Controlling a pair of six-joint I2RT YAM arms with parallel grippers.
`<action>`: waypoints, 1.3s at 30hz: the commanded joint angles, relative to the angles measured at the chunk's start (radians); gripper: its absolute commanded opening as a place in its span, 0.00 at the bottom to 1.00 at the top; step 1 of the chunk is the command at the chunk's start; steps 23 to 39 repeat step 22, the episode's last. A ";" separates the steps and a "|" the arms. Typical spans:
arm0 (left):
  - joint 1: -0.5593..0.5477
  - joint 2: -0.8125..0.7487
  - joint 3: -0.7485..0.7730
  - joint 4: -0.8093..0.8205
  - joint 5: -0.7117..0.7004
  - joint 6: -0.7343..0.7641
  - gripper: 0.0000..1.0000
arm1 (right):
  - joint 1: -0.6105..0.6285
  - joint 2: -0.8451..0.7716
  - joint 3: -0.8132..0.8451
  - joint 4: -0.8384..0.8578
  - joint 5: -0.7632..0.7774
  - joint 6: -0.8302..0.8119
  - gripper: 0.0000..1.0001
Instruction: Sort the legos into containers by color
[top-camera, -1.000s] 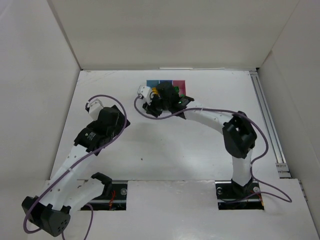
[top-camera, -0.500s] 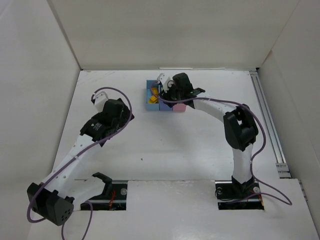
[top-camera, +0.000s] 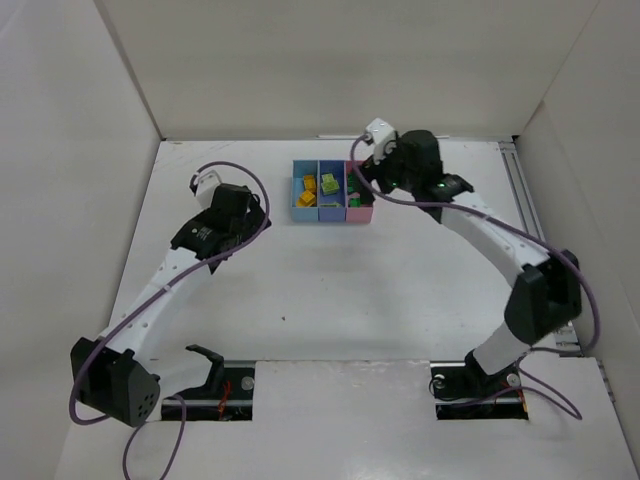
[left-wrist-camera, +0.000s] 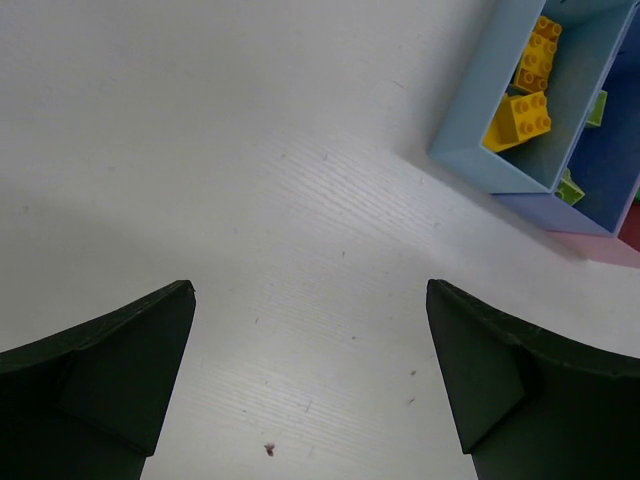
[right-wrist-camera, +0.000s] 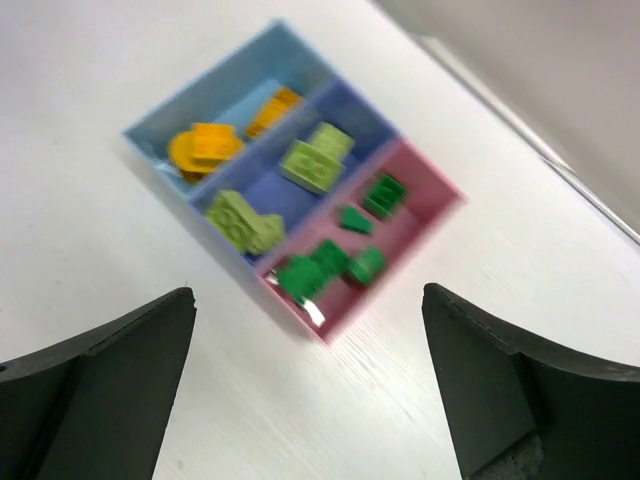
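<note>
Evidently the legos (right-wrist-camera: 312, 165) lie colour-sorted in the containers (right-wrist-camera: 203, 80), so the right claw (right-wrist-camera: 310, 290) above and the left claw (left-wrist-camera: 308, 290) beside both gape wide, empty.

Cropped bins, smeared bricks, hidden fingertips.
In the left wrist view the bins (left-wrist-camera: 470, 160) run off the top and right edges: blue loses its far end, purple shows only a strip, the pink bin (left-wrist-camera: 600, 243) a sliver, and two lime bricks (left-wrist-camera: 570, 188) sit half hidden behind walls. The left gripper (left-wrist-camera: 310, 290) and right gripper (right-wrist-camera: 307, 291) both have their fingers cut by the bottom edge. The right wrist view is motion-blurred, so the bricks (right-wrist-camera: 310, 165) lose studs and outlines and the green ones cannot be counted. From above, bricks are too small to count, and the left gripper's fingertips hide under the wrist.
</note>
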 joint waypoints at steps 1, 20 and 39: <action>0.037 -0.014 0.051 0.056 0.024 0.050 1.00 | -0.089 -0.179 -0.123 0.049 0.087 0.111 1.00; 0.111 0.016 0.051 0.153 0.142 0.104 1.00 | -0.183 -0.580 -0.430 -0.108 0.477 0.271 1.00; 0.111 0.007 0.042 0.153 0.142 0.104 1.00 | -0.183 -0.606 -0.459 -0.088 0.467 0.271 1.00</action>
